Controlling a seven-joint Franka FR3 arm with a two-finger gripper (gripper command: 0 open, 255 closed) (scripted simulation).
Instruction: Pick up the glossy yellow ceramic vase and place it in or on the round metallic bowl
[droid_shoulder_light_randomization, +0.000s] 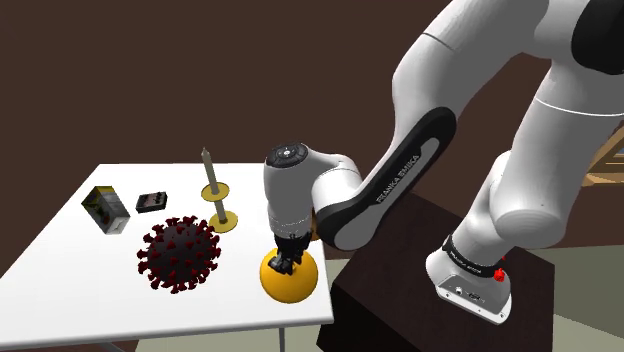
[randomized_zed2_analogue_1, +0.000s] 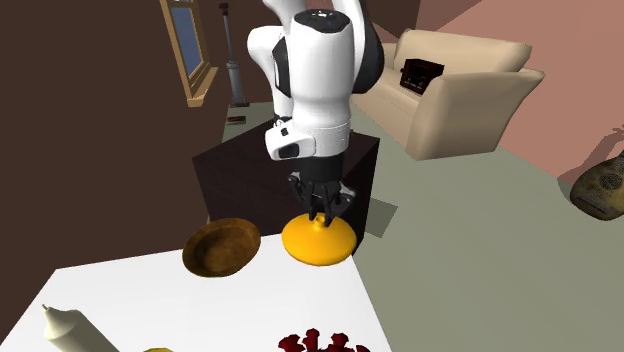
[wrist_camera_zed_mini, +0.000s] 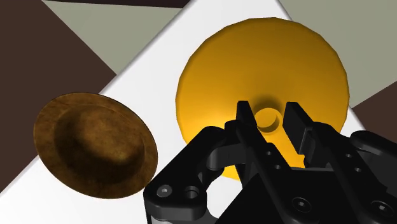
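Glossy yellow squat round vase (droid_shoulder_light_randomization: 292, 283) (randomized_zed2_analogue_1: 320, 245) (wrist_camera_zed_mini: 254, 57), short narrow neck with hole on top. Sits on white bench (droid_shoulder_light_randomization: 60, 250) (randomized_zed2_analogue_1: 200, 310) at corner nearest dark box stand (droid_shoulder_light_randomization: 400, 290), lower centre of shoulder view. Black gripper (droid_shoulder_light_randomization: 283, 262) (randomized_zed2_analogue_1: 322, 213) (wrist_camera_zed_mini: 270, 116) straight above it. Jaws narrowed, clasping neck from both sides. Dull brown round bowl (randomized_zed2_analogue_1: 222, 246) (wrist_camera_zed_mini: 95, 143) just beside vase, not touching. "FRANKA EMIKA" readable on white arm (droid_shoulder_light_randomization: 530, 180). Print on small box (droid_shoulder_light_randomization: 105, 208), upper left, unreadable. Neck hidden behind jaws in shoulder view. Dark red spiky ball (droid_shoulder_light_randomization: 178, 254) (randomized_zed2_analogue_1: 325, 343) cut off at second exterior view's bottom edge.
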